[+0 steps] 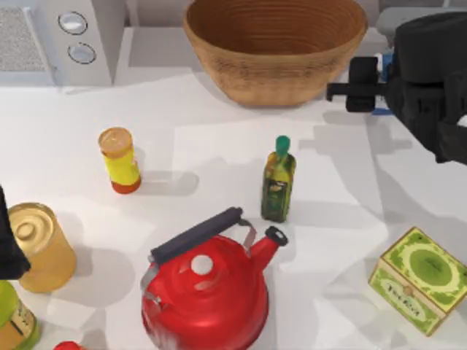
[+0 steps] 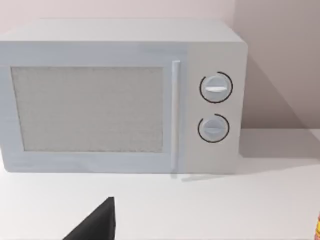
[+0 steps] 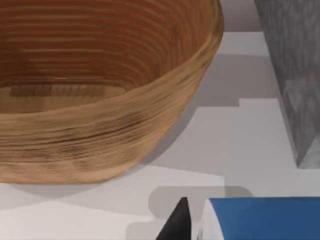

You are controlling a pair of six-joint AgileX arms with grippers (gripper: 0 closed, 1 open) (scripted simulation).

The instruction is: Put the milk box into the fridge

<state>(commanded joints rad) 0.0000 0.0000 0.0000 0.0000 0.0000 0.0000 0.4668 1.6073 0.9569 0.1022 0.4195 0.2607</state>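
Note:
At the table's back right, my right gripper (image 1: 361,86) is shut on the milk box (image 3: 260,217). In the right wrist view the carton's blue top sits close beside one black finger (image 3: 177,225). From above, the black arm hides nearly all of the milk box (image 1: 384,63), leaving slivers of blue. The fridge (image 3: 295,75) is a plain grey box just beyond the carton, at the back right corner (image 1: 408,13). My left arm (image 1: 9,251) is parked at the left edge, and one dark finger (image 2: 97,225) of its gripper faces the appliance with two knobs.
A wicker basket (image 1: 273,47) stands at the back centre, close to my right gripper. A grey two-knob appliance (image 1: 69,36) is back left. An oil bottle (image 1: 278,181), red kettle (image 1: 208,288), yellow jar (image 1: 120,160), gold can (image 1: 40,248) and green-yellow box (image 1: 419,281) stand on the table.

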